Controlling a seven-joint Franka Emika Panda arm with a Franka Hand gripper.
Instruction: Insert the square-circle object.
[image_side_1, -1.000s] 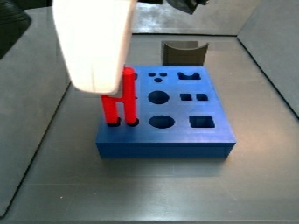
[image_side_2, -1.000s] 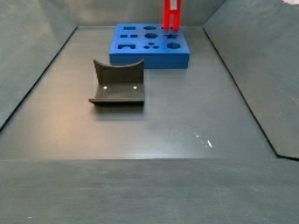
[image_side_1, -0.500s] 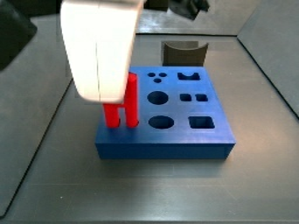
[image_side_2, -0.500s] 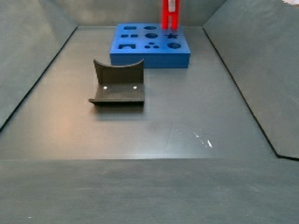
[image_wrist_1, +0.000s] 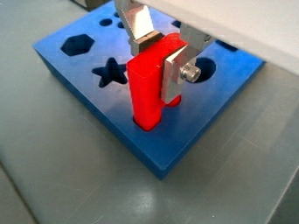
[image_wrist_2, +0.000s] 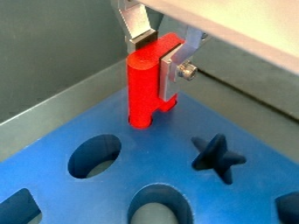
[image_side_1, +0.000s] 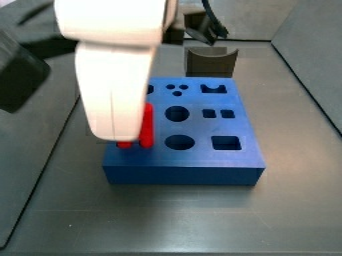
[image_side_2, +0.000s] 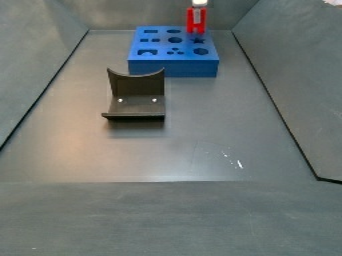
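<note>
The square-circle object is a bright red peg of two joined bars (image_wrist_1: 152, 87). It stands upright with its lower end sunk in a hole at a corner of the blue board (image_wrist_1: 82, 74). It shows in both wrist views (image_wrist_2: 146, 87) and, mostly hidden by the white gripper body, in a side view (image_side_1: 138, 135); another side view shows it at the board's far right (image_side_2: 197, 20). My gripper (image_wrist_1: 163, 51) is shut on the peg's upper part, silver fingers (image_wrist_2: 176, 61) pressed against its sides. The blue board (image_side_1: 201, 150) has several shaped holes.
A dark grey block with a curved notch (image_side_2: 134, 95) stands on the grey floor apart from the board; it also shows behind the board (image_side_1: 210, 60). Sloped grey walls (image_side_2: 47, 75) ring the floor.
The gripper has moved down with the red peg. The peg now sits deeper in the board's hole, with less of it showing above the board.
</note>
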